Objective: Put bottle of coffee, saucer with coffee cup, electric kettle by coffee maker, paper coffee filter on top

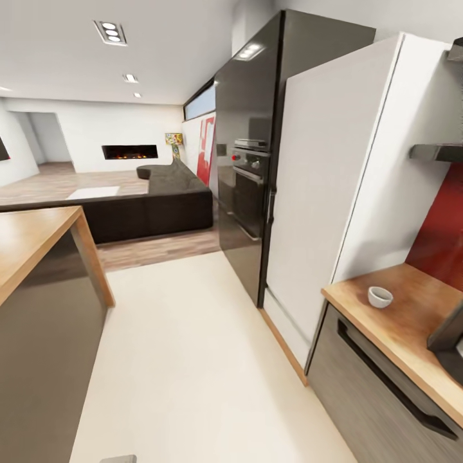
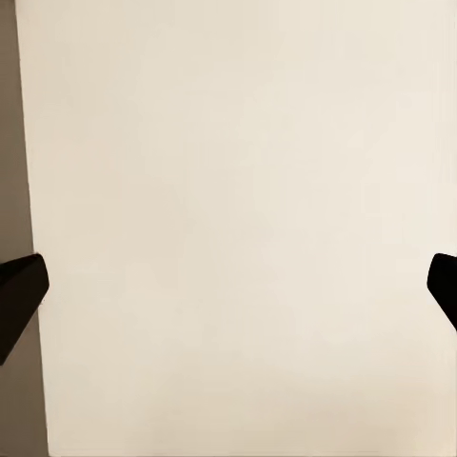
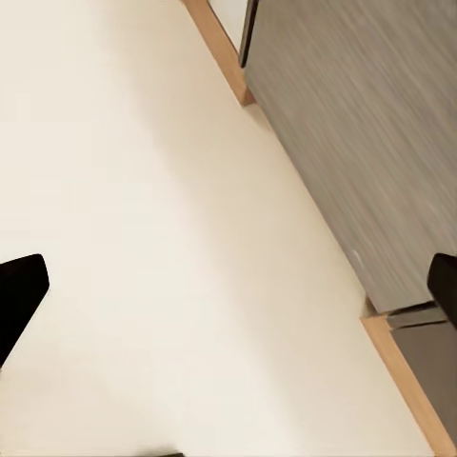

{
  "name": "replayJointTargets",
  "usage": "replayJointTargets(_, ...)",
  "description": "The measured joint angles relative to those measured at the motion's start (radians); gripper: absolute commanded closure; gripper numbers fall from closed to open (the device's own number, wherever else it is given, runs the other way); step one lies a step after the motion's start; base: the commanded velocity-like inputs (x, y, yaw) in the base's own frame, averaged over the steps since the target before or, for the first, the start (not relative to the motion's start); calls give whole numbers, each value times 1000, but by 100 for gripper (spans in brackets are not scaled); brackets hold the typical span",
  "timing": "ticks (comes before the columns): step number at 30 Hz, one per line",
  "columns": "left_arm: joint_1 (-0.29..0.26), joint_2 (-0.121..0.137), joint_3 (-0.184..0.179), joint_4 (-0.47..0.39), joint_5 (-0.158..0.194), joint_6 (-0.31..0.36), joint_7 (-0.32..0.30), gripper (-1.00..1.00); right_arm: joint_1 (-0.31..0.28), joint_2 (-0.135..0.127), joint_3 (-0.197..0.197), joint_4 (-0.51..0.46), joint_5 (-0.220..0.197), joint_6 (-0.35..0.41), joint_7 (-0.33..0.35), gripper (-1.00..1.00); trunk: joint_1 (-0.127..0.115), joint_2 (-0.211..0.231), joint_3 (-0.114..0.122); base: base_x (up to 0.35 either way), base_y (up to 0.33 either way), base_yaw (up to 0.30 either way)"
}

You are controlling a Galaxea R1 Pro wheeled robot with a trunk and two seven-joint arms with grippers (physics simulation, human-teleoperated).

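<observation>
The kitchen countertop [image 1: 411,321] runs along the right of the head view, light wood over grey cabinet fronts. A small white coffee cup [image 1: 380,296] stands near its far-left end. A black appliance [image 1: 449,337] is cut off by the right edge; too little of it shows to name it. Above, the thin dark kitchen shelf [image 1: 437,152] juts from the wall. My left gripper [image 2: 228,295] is open over cream floor, its black fingertips [image 2: 19,290] far apart. My right gripper [image 3: 228,295] is open too, over floor beside a grey cabinet front [image 3: 362,133].
A wooden island bar [image 1: 32,238] stands at the left. A cream floor aisle [image 1: 193,360] runs between it and the counter. A tall white panel [image 1: 328,180] and a black oven tower [image 1: 247,186] stand beyond the counter, with a dark sofa [image 1: 154,209] farther back.
</observation>
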Motion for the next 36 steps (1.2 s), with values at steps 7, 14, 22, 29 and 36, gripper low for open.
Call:
replayJointTargets(7, 0, 0, 0, 0, 0, 0, 0, -100, 0, -1, 0, 0, 0, 0, 0, -100, 0, 0, 0, 333, 136, -254)
replayJointTargets(14, 0, 0, 0, 0, 0, 0, 0, -100, 1, -1, 0, 0, 0, 0, 0, -100, 0, 0, 0, 333, 143, -262)
replayJointTargets(22, 0, 0, 0, 0, 0, 0, 0, -100, 0, -1, 0, 0, 0, 0, 0, -100, 0, 0, 0, 330, 143, -263)
replayJointTargets(29, 0, 0, 0, 0, 0, 0, 0, -100, 0, -1, 0, 0, 0, 0, 0, -100, 0, 0, 0, 254, 98, -263)
replayJointTargets(36, 0, 0, 0, 0, 0, 0, 0, -100, 1, -1, 0, -1, 0, 0, 0, -100, 1, 0, 0, 51, 9, -263)
